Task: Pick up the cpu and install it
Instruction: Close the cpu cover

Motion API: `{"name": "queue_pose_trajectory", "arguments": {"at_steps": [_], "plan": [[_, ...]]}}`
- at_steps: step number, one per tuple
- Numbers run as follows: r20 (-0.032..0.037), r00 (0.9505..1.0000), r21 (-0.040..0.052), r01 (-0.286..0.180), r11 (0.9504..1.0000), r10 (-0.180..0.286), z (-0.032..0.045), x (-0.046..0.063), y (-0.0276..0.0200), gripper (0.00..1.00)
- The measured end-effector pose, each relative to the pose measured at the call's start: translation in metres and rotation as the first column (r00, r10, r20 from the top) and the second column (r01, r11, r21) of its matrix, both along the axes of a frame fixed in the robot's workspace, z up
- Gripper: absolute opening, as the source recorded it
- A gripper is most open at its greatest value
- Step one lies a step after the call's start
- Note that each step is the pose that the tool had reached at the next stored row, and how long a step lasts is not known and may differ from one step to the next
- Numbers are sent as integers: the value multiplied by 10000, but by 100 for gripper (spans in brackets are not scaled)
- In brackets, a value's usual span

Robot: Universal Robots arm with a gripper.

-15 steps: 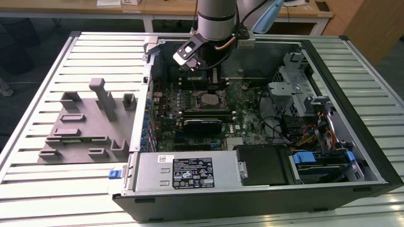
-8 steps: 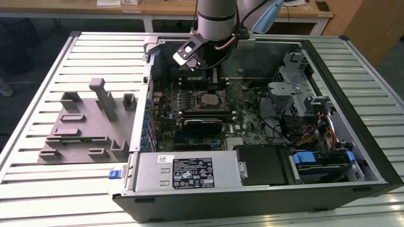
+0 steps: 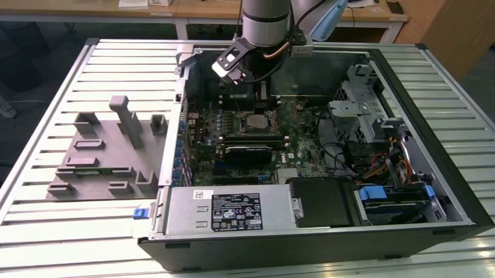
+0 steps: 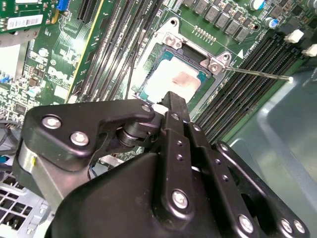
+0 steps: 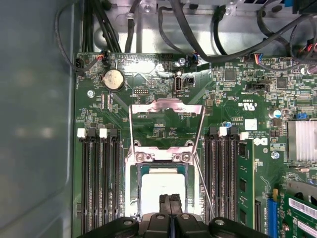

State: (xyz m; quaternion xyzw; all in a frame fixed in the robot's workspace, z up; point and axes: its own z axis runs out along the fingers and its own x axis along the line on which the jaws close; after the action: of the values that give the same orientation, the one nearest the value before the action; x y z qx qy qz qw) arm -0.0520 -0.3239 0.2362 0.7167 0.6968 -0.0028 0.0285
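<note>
The cpu (image 3: pixel 255 121), a small square chip with a silvery top, lies flat in the motherboard socket in both wrist views (image 4: pixel 173 82) (image 5: pixel 161 186). The socket's metal frame (image 5: pixel 166 106) stands swung up, and its thin lever (image 4: pixel 257 74) sticks out to the side. My gripper (image 5: pixel 171 198) hangs just above the chip's near edge, with its two black fingers pressed together and nothing between them (image 4: pixel 173 96). In the exterior view the arm reaches down into the open computer case, with the gripper (image 3: pixel 263 95) over the socket.
Memory slots (image 5: pixel 99 183) flank the socket on both sides. A black card (image 3: pixel 247 153) sits below the socket, and a power supply (image 3: pixel 232 211) fills the case's near side. A grey tray (image 3: pixel 101 156) with upright pegs rests on the slatted table at the exterior view's left. Cables (image 3: pixel 371 162) crowd the case's right.
</note>
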Motion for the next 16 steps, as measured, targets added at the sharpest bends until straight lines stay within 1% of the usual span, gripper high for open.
{"name": "queue_pose_trajectory", "arguments": {"at_steps": [4, 10, 14, 16], "plan": [[1, 10000, 1, 0, 10000, 0, 58, 0, 0, 11], [1, 10000, 0, -1, 10000, 1, 125, 0, 0, 11], [0, 10000, 1, 0, 10000, 0, 162, 0, 0, 11], [1, 10000, 1, 0, 10000, 0, 169, 0, 0, 11]]}}
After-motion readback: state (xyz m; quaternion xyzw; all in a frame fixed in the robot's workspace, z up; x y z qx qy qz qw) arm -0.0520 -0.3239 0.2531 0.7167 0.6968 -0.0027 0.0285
